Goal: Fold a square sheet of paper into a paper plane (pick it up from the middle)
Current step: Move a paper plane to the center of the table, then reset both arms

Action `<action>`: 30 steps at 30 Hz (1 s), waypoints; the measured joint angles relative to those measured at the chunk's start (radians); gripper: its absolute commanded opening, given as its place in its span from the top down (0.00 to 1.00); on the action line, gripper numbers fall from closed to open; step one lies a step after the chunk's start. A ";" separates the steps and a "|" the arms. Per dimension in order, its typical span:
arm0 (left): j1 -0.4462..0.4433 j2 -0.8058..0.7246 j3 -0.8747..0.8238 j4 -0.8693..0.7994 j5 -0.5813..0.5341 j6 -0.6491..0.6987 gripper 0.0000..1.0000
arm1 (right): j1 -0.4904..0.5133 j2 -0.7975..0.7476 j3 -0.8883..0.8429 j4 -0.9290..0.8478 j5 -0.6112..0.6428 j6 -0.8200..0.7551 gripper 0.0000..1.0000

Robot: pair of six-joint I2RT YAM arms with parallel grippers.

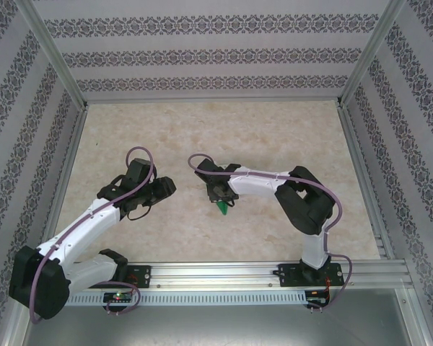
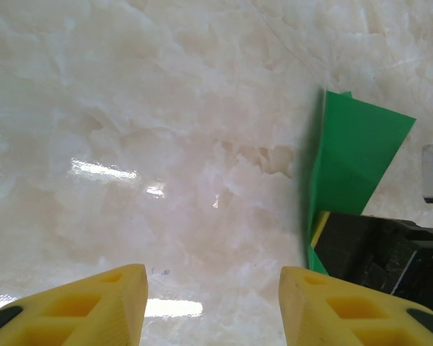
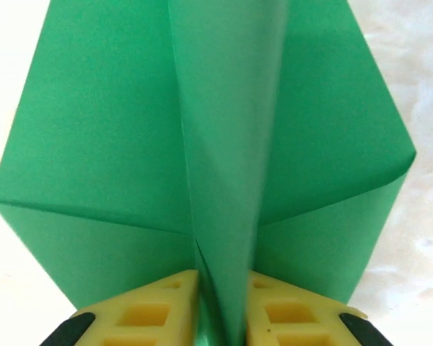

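Letting go of the centre ridge of the paper plane [image 3: 224,130] in the right gripper [image 3: 222,288] — opening one yellow pad on each side of the fold, with a gap showing. Seeing that the long axis is running straight out from the jaws, with a wing spreading to either side beyond the fingertips. Seeing it just below the wrist, near the middle of the table [image 1: 224,130]; not possible to tell whether it is touching the surface. Holding the left gripper [image 2: 213,280] open and empty over bare tabletop, well apart from the plane, which is standing upright off toward the right arm's side. Judging the right arm as the working one. Treating any release or hand-over as turning on that ridge line — approaching across the fold, not along it.
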 measured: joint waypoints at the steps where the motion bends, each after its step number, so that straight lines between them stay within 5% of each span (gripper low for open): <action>1: 0.003 0.000 0.000 0.000 0.002 0.000 0.48 | 0.000 0.004 -0.001 0.003 0.000 0.001 0.77; 11: 0.012 0.021 0.000 0.001 0.027 0.004 0.49 | 0.000 0.008 -0.005 0.016 -0.003 0.031 0.75; 19: 0.012 0.031 0.002 0.000 0.029 0.023 0.48 | -0.002 -0.017 0.018 -0.013 -0.001 0.034 0.59; 28: 0.012 0.032 0.050 -0.009 -0.016 0.053 0.46 | -0.002 -0.343 0.029 -0.037 0.086 -0.018 0.46; 30: 0.012 0.032 0.061 -0.014 -0.033 0.062 0.44 | -0.002 -0.445 0.019 -0.032 0.151 -0.035 0.36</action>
